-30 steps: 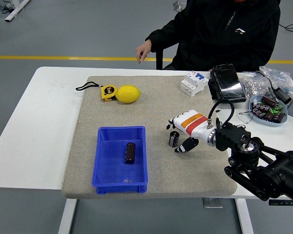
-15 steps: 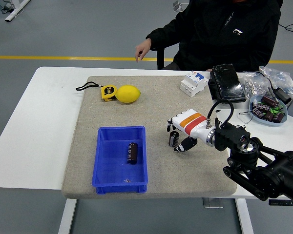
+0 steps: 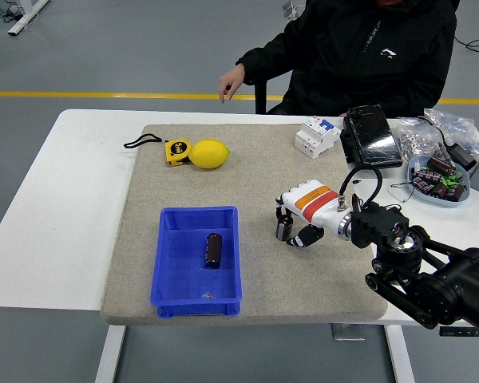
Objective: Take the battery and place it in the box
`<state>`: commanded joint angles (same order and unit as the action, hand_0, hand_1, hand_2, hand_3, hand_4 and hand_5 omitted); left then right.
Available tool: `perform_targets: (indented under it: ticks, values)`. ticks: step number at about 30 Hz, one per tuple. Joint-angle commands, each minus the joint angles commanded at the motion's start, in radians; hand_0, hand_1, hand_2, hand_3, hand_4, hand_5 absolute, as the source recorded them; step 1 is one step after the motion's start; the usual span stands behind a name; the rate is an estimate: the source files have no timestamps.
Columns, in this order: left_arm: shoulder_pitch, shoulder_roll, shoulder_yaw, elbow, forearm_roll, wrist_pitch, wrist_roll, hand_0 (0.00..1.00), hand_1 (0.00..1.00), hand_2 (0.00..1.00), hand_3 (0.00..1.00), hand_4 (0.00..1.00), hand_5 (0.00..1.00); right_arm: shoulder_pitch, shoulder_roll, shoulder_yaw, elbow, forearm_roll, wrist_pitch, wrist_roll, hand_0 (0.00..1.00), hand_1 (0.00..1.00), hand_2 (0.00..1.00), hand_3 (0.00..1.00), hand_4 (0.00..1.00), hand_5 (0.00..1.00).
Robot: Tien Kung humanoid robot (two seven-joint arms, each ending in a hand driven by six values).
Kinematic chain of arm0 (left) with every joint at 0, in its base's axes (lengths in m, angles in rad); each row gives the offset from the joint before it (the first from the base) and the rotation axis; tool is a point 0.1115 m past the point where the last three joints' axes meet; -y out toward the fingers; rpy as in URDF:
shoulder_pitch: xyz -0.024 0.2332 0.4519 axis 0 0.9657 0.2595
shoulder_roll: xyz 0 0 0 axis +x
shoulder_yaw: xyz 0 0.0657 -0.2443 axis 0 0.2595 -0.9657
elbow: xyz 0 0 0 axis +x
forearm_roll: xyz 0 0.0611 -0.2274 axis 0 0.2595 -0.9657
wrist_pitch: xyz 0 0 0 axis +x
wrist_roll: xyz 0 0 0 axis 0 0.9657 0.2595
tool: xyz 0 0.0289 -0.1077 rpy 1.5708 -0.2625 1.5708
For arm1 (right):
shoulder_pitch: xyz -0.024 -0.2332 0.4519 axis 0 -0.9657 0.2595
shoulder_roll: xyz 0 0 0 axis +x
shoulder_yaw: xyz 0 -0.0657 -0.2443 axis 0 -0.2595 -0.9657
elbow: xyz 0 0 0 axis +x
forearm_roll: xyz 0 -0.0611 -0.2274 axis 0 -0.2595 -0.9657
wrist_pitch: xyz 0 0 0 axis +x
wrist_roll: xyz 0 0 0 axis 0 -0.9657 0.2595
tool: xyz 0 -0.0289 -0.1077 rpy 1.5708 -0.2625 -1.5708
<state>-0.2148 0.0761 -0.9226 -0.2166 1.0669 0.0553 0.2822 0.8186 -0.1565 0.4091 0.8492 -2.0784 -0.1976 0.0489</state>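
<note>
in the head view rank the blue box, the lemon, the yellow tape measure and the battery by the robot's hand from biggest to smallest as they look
1. blue box, clearly largest
2. lemon
3. yellow tape measure, body only; smaller than the lemon beside it
4. battery, smallest, though the right hand partly hides it, so its full size is unsure

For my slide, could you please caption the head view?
Right hand closes on upright battery beside blue box.

We log a blue box point(image 3: 197, 259), yellow lemon point(image 3: 210, 154), grey mat point(image 3: 247, 171) (white table point(image 3: 64, 199) beneath), white hand point(image 3: 302, 214) banded orange.
</note>
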Motion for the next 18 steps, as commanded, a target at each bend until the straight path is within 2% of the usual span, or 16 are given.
perform_targets:
  ticks: [18]
  values:
    - [0.006,-0.001,-0.007,-0.001,0.009,-0.001,0.004,0.735,0.699,0.655,0.584,0.632,0.537,-0.003,-0.001,-0.006,0.000,-0.008,-0.005,0.000,0.351,0.401,0.471,0.489,0.888,0.184]
